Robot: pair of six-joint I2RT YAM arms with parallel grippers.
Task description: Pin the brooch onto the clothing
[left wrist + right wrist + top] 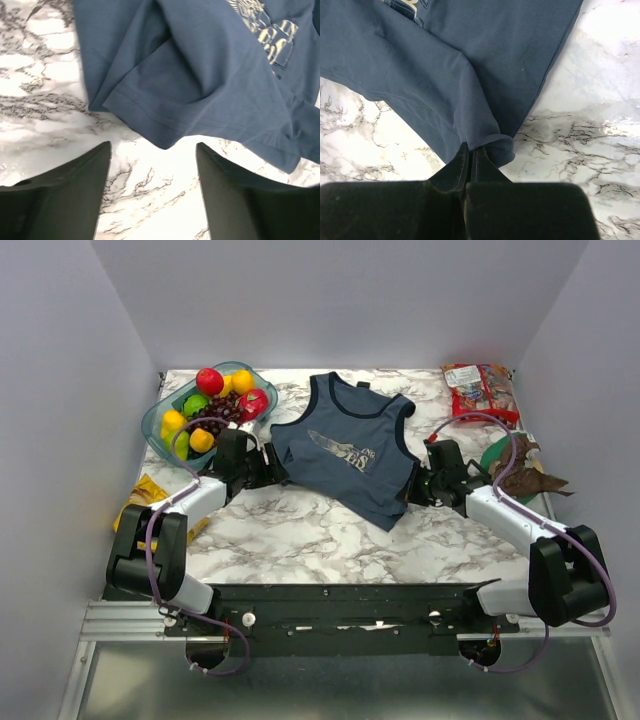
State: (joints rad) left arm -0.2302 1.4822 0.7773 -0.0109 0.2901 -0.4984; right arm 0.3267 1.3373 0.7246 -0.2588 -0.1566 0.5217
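The slate-blue tank top [350, 455] lies flat on the marble table [300, 535], its pale print facing up. My left gripper [264, 464] is open at the shirt's left edge; in the left wrist view its fingers [90, 170] stand wide apart over bare marble, just short of the folded hem [165, 115]. My right gripper [413, 490] is at the shirt's right lower corner. In the right wrist view it [472, 151] is shut, pinching a fold of the shirt's hem [485, 125]. The brooch is not visible in any view.
A clear bowl of fruit [160, 412] stands at the back left, close to my left arm. A red snack packet [480, 388] lies at the back right. A green plate [496, 454] with brown scraps sits by my right arm. A yellow packet [140, 500] lies at the left edge.
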